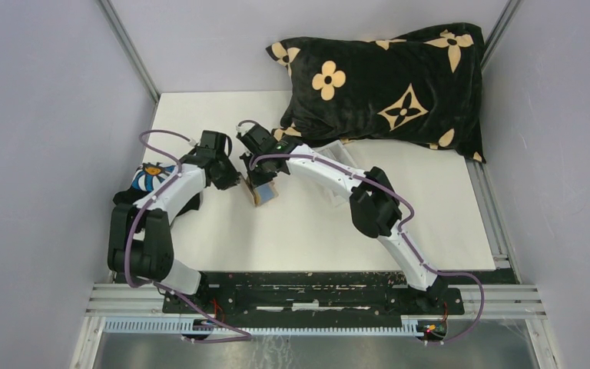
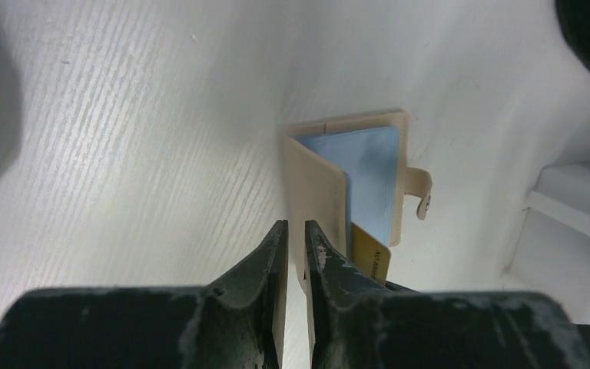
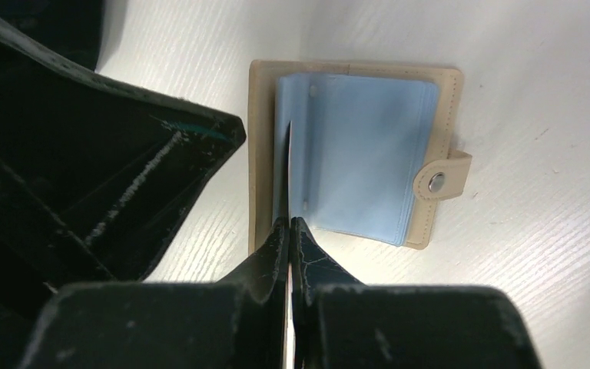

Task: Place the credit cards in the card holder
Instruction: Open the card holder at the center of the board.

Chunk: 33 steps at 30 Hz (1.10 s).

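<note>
Mid-bench (image 1: 315, 231), the card holder (image 2: 315, 181) sits open. The left hand (image 2: 296, 234) is clenched on its tan cover, and the right hand (image 3: 288, 227) pinches a thin sheet (image 3: 287, 169), edge-on, over the blue sleeves (image 3: 361, 154). A yellowish card (image 2: 370, 257) pokes out.

You'll find the card holder (image 1: 263, 192) lying open on the table (image 1: 315, 231), a card (image 2: 370, 257) held over it. The left gripper (image 1: 238, 183) stands at its 9 o'clock, the right gripper (image 1: 260, 181) at 12, the pillow (image 1: 388, 84) farther off at 2 o'clock.

open tan card holder (image 2: 315, 192), yellowish card (image 2: 370, 255)
</note>
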Motion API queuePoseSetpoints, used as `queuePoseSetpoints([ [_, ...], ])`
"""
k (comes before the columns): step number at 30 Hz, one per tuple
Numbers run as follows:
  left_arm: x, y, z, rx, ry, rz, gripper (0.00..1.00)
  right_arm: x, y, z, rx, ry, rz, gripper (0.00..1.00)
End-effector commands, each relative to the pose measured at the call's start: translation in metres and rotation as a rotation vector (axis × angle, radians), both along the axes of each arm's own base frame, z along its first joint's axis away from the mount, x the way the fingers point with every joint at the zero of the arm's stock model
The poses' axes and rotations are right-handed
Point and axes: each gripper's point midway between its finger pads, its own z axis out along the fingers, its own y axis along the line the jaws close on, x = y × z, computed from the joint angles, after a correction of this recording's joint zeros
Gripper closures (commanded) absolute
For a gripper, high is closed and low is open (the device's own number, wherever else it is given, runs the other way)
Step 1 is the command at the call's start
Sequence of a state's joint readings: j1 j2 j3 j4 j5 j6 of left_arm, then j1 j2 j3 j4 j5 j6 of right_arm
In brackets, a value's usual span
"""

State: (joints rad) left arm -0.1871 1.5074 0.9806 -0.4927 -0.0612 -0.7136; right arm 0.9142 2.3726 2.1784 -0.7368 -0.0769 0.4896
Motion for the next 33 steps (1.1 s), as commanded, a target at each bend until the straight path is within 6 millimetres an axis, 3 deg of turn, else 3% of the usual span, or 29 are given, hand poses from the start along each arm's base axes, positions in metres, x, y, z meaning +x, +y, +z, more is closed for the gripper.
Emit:
queuePoseSetpoints([
  [1,0.019,0.007,0.039,0.003,-0.123,0.051,0.79,0.002,0.01,0.021,0.027,-0.053,0.015,0.99],
  [14,0.031,0.009,0.063,-0.031,-0.22,0.108,0.78,-0.011,0.011,0.024,0.001,-0.066,0.047,0.99],
  [19,0.03,0.002,0.054,-0.067,-0.197,0.092,0.72,-0.013,0.011,0.026,0.002,-0.069,0.051,0.99],
  [25,0.023,-0.004,0.04,-0.087,-0.146,0.07,0.55,-0.014,0.013,0.027,0.006,-0.072,0.055,0.99],
  [33,0.021,-0.006,0.026,-0.086,-0.107,0.049,0.51,-0.018,0.018,0.031,0.02,-0.074,0.065,0.99],
])
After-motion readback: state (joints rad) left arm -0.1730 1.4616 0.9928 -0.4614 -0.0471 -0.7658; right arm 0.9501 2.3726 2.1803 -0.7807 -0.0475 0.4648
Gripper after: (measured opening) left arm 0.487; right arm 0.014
